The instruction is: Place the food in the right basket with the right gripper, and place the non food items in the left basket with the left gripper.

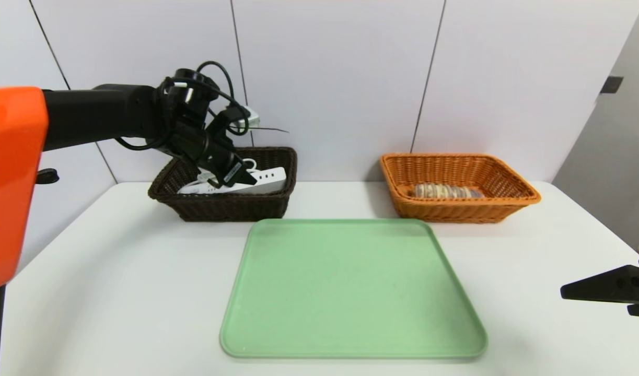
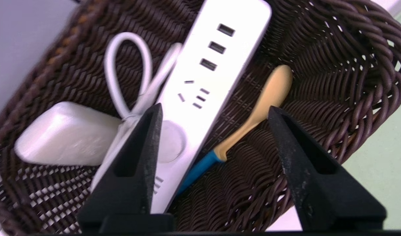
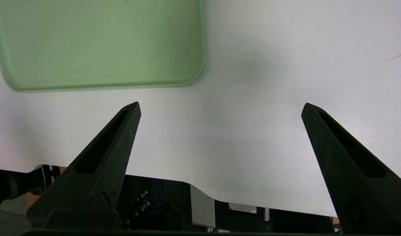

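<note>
Spoon lies slanted beside the power strip in the dark left basket — left gripper released above, right gripper spread wide.

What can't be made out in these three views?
- Head view: the left gripper hides part of the power strip; the spoon and white block are hidden inside the dark basket.
- Head view: the loaf is half hidden by the orange basket wall.
- Head view: the right gripper is cut off by the edge.
</note>
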{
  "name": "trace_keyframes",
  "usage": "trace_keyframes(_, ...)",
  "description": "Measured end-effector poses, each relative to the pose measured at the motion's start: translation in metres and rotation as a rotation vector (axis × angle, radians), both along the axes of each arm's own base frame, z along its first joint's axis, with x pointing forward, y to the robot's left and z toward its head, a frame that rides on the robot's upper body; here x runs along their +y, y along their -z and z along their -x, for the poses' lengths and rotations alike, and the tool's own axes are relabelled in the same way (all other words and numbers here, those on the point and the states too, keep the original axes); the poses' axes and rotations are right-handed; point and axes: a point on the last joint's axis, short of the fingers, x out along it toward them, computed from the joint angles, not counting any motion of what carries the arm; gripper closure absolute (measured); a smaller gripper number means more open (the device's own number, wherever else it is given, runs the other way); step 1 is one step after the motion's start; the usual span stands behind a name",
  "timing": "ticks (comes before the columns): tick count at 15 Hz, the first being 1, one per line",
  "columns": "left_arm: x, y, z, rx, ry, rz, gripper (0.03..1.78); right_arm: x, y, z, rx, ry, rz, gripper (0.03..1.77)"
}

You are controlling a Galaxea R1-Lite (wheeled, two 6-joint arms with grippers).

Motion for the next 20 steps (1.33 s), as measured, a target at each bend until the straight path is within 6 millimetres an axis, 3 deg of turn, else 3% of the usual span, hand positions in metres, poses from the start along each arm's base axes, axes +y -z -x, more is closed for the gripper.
trace_keyframes(5, 0.027, -0.048, 0.028, -0.028, -0.186, 0.177, 0.39, -0.001, -0.004, 0.003, -0.025, -0.010, -0.007, 0.10)
trace_keyframes(9, 0.045, -0.078, 0.076, 0.042, -0.421, 0.319, 0.27, 0.000, -0.009, 0.004, -0.051, -0.032, 0.002, 0.10)
trace_keyframes(12, 0.055, -0.077, 0.116, 0.096, -0.576, 0.368, 0.22, 0.001, -0.011, 0.004, -0.070, -0.070, 0.019, 0.10)
trace_keyframes(16, 0.067, -0.063, 0.185, 0.160, -0.683, 0.408, 0.17, 0.001, -0.018, 0.004, -0.116, -0.124, 0.058, 0.10)
trace_keyframes(20, 0.080, -0.055, 0.246, 0.079, -0.811, 0.364, 0.15, -0.001, -0.022, 0.007, -0.174, -0.165, 0.180, 0.10)
